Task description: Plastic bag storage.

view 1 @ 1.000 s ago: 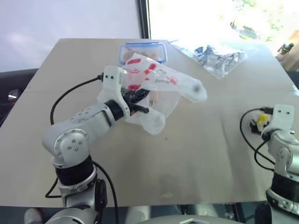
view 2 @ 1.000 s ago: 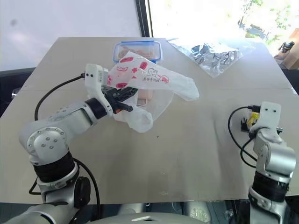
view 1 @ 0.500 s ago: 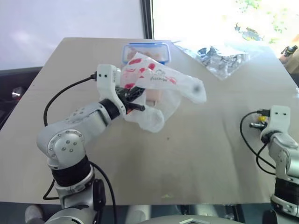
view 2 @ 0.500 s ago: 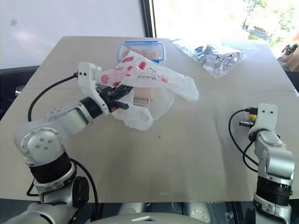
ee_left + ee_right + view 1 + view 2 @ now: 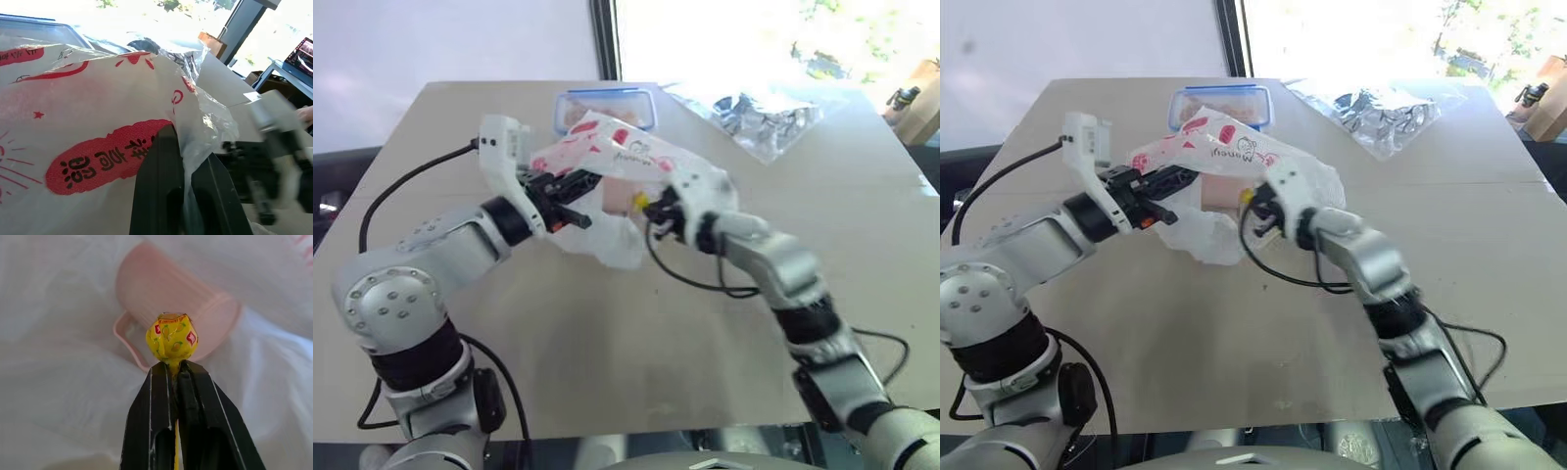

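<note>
Left gripper (image 5: 576,201): its two black fingers are pressed together on a fold of the thin translucent white plastic bag with red printing (image 5: 617,162), holding the bag up above the tabletop.
Plastic bag, position: it hangs over the far middle of the flat beige table (image 5: 636,343), between the two grippers and just in front of the blue-rimmed clear lidded container (image 5: 604,104); its lower part sags toward the table surface.
Plastic bag, markings: red blotch shapes, a small red star and curved red lines; a red oval in the left wrist view carries dark characters (image 5: 105,159), which appear reversed and cannot be read; a line of red lettering on the upper panel is too small to make out.
Right gripper (image 5: 175,368): its fingers are clamped on the thin stick of a round lollipop in a yellow wrapper with small red diamond marks (image 5: 171,337); the print on the wrapper is illegible.
Right gripper, position: at the bag's open side, with the lollipop head pointing into it.
Inside the bag: a pale pink ribbed plastic cup with a handle (image 5: 171,298), lying on its side directly beyond the lollipop.
Far right of table: a clear bag with silvery contents (image 5: 759,115), well apart from both grippers.
</note>
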You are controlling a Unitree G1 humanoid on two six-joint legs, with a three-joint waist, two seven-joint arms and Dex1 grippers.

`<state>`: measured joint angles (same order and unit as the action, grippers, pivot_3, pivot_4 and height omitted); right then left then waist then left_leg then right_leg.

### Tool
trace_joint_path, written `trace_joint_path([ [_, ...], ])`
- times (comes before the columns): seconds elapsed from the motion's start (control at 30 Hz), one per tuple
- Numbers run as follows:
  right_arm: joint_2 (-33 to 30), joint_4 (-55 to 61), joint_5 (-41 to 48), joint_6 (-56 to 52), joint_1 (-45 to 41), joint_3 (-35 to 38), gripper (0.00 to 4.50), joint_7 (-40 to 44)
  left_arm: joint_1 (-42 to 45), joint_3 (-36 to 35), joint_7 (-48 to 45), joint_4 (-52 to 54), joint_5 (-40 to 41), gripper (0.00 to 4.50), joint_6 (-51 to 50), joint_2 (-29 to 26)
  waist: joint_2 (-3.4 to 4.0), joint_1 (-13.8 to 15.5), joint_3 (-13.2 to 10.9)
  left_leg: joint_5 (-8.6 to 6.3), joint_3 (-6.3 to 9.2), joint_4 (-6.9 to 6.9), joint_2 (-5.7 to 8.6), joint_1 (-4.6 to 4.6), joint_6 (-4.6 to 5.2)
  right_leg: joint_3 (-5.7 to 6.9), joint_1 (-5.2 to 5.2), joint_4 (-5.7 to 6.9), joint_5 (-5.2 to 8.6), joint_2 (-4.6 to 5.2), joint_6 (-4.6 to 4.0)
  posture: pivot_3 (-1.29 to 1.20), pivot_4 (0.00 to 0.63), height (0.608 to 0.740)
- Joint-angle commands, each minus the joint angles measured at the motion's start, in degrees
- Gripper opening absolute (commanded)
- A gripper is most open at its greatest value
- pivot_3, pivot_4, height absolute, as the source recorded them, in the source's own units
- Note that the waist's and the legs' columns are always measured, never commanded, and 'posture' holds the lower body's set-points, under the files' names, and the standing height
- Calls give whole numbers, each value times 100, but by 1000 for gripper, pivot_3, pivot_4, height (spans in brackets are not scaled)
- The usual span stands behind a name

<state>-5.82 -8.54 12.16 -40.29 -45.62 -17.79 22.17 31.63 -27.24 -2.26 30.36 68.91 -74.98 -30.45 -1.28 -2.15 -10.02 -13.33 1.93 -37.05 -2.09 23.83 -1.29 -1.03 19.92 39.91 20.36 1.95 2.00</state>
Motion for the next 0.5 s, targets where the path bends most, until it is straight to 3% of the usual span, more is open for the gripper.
trace_joint_path([
  [0.03, 362, -1805, -519, 1552, -878, 329, 70, -501, -229, -190, 209, 318, 517, 0, 133, -299, -1, 11, -1, 1, 4, 2, 0, 2, 0, 2, 1, 0, 0, 2, 0, 0, 150, 740],
  [0.13, 672, -3123, -738, 2603, -1400, 320, 70, -361, -494, -185, 429, 419, 738, 0, 285, -475, -3, 4, 0, 1, 8, 4, -2, 2, -1, 2, 0, -1, 0, 0, 0, 0, 150, 740],
  [0.27, 1029, -4061, -785, 3211, -1763, 261, 70, 575, -585, -118, 801, 329, 846, 0, 583, -540, -2, -23, -1, 0, 6, 6, -5, -1, -1, 1, 0, 0, 0, -2, 0, 0, 150, 740],
  [0.4, 1279, -4246, -727, 3367, -1911, 330, 1599, 1301, -598, 34, 1017, 224, 782, 0, 835, -580, -1, -20, -2, 1, 4, 9, -7, -1, -1, 1, 3, 2, 0, -3, -1, 0, 150, 740],
  [0.5, 1211, -3453, -524, 2902, -1595, 257, 2931, 2086, -578, 74, 1195, 49, 724, 0, 996, -592, 0, -9, -2, 0, 4, 9, -6, 0, -1, 3, 3, 2, 0, -1, 0, 0, 150, 740],
])
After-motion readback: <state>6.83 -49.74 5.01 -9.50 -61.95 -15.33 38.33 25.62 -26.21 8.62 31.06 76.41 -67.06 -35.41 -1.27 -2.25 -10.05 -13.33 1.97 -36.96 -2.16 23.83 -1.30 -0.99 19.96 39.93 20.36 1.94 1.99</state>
